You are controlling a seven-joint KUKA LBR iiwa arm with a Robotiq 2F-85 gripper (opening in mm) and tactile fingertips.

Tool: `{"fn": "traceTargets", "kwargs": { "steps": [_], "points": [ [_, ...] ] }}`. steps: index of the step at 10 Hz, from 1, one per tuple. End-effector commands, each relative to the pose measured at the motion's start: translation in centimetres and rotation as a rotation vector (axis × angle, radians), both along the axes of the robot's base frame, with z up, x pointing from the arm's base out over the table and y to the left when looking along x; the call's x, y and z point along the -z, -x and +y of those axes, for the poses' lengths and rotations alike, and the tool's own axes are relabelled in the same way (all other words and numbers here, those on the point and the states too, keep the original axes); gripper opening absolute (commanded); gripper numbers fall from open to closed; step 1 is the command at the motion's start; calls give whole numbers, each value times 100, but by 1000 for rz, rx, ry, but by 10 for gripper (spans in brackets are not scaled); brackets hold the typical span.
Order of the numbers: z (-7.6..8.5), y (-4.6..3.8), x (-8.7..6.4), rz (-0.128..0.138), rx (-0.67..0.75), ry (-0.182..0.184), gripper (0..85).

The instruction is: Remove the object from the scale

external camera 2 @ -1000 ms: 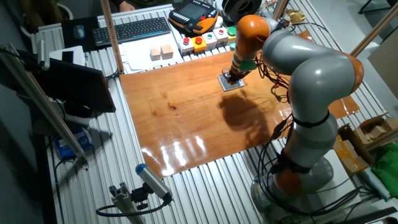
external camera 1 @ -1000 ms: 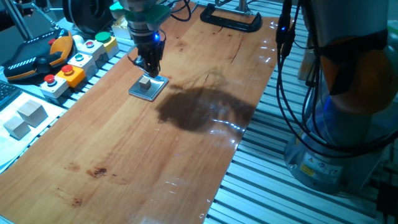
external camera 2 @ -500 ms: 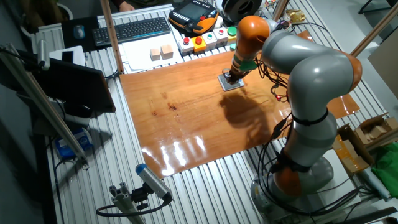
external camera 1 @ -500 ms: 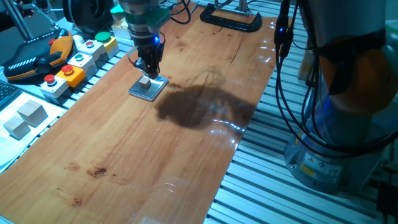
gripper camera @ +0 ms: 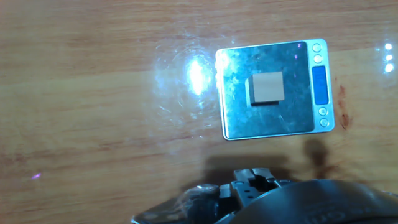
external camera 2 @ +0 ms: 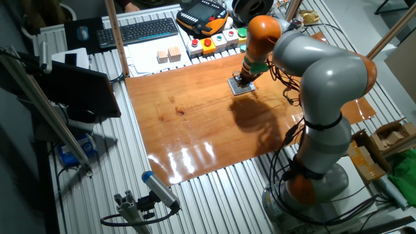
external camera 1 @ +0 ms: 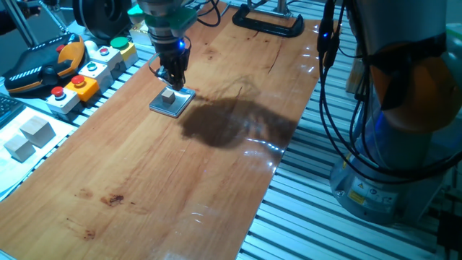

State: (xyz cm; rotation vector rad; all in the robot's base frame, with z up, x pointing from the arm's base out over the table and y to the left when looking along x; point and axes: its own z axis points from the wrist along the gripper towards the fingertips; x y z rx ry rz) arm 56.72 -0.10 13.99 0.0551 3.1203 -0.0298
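Observation:
The scale [external camera 1: 160, 107] is a small silvery plate on the wooden tabletop, far left. The tiny beige-grey cube [external camera 1: 168, 94] sits on its middle. My gripper [external camera 1: 173, 81] hangs just above and slightly behind the cube, not touching it, and its fingers look pressed together and empty. In the hand view the cube [gripper camera: 267, 87] lies centred on the scale [gripper camera: 239, 106], whose blue display is on the right side. Only the hand's dark body shows at the bottom edge there. In the other fixed view the gripper [external camera 2: 244, 78] hides the cube over the scale [external camera 2: 238, 90].
Coloured button boxes [external camera 1: 86, 72] and an orange teach pendant [external camera 1: 43, 65] stand left of the board. Two larger pale cubes [external camera 1: 29, 137] lie on paper at the left edge. A black clamp [external camera 1: 267, 22] holds the far edge. The arm's base [external camera 1: 390, 144] stands to the right.
My gripper has shifted very slightly down and sideways above the scale. The cube has not moved.

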Motion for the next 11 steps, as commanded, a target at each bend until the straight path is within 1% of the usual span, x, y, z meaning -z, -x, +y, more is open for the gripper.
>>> {"fn": "traceTargets", "kwargs": {
  "steps": [1,2,4,5,6,8,9,10,11],
  "points": [
    [-1,-1,-1,-2,5,16,7],
    [-1,-1,-1,-3,-1,26,7],
    [-1,-1,-1,-5,-44,14,7],
    [-1,-1,-1,-14,-59,20,7],
    [-1,-1,-1,-15,-66,19,7],
    [-3,-4,-1,-12,-69,8,7],
    [-8,-23,7,-13,-64,4,7],
    [-6,-33,11,-20,-58,7,7],
    [-8,-39,8,-22,-43,11,7]
  ]
}}
